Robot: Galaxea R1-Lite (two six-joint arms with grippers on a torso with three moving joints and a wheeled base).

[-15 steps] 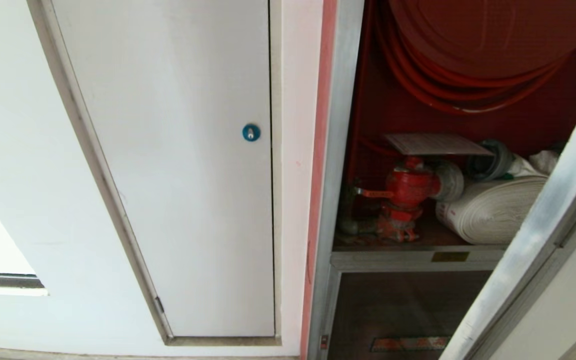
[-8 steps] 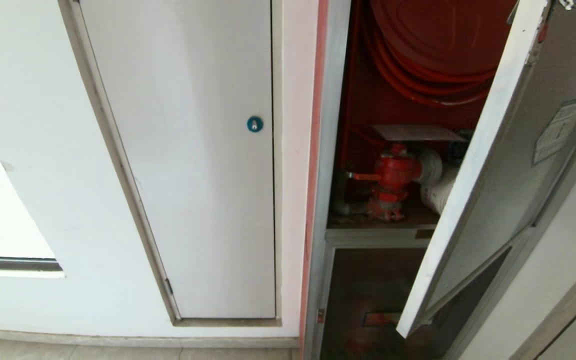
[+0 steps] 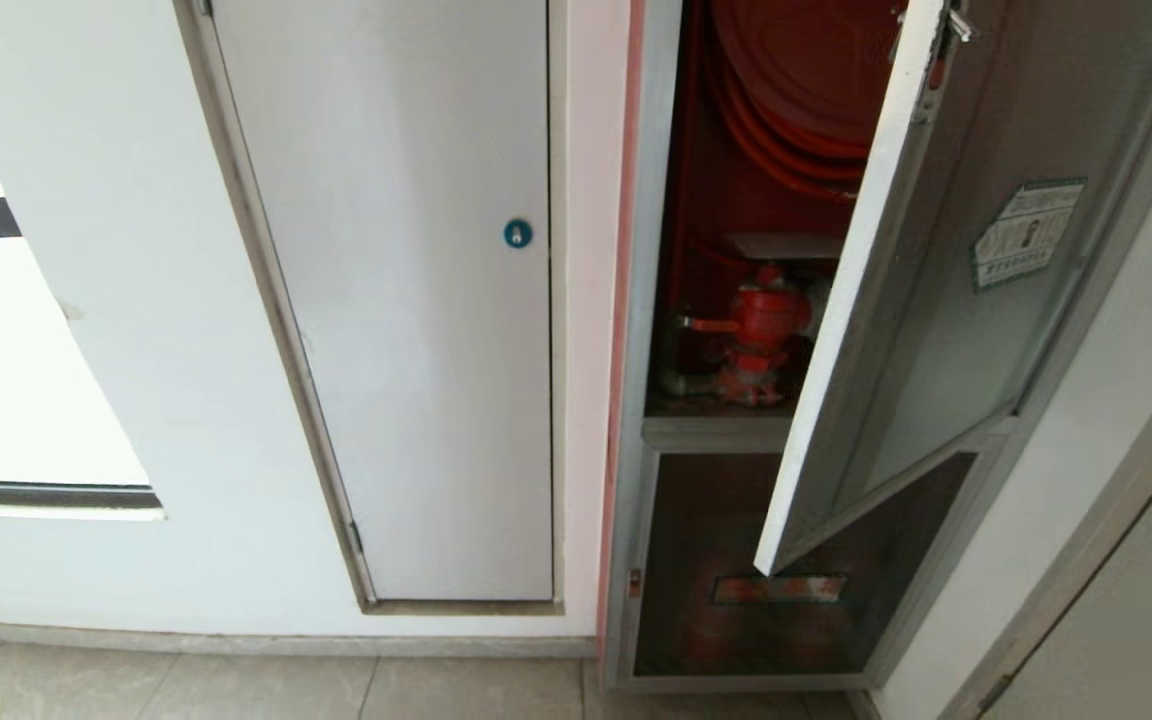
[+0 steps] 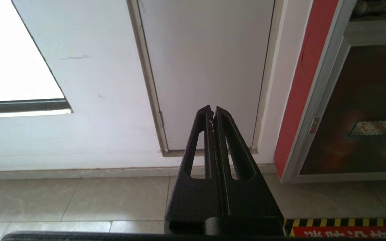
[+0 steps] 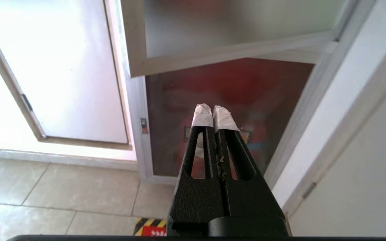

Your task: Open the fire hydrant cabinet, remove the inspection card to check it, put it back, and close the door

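The door (image 3: 936,300) of the fire hydrant cabinet (image 3: 651,300), at the right of the head view, hung partly ajar, its glass panel swung out across much of the red interior. Through the remaining gap the inspection card (image 3: 786,245) lay flat atop the red valve (image 3: 761,320), below the hose reel (image 3: 796,80). The card appeared to be back in its place, which would leave only the closing of the door to finish. Neither arm showed in the head view. In the wrist views, the left gripper (image 4: 213,112) and the right gripper (image 5: 213,112) pointed towards the lower wall and the cabinet's lower panel (image 5: 230,100), both pinched together and holding nothing. The white door (image 3: 416,300) stood at centre left.
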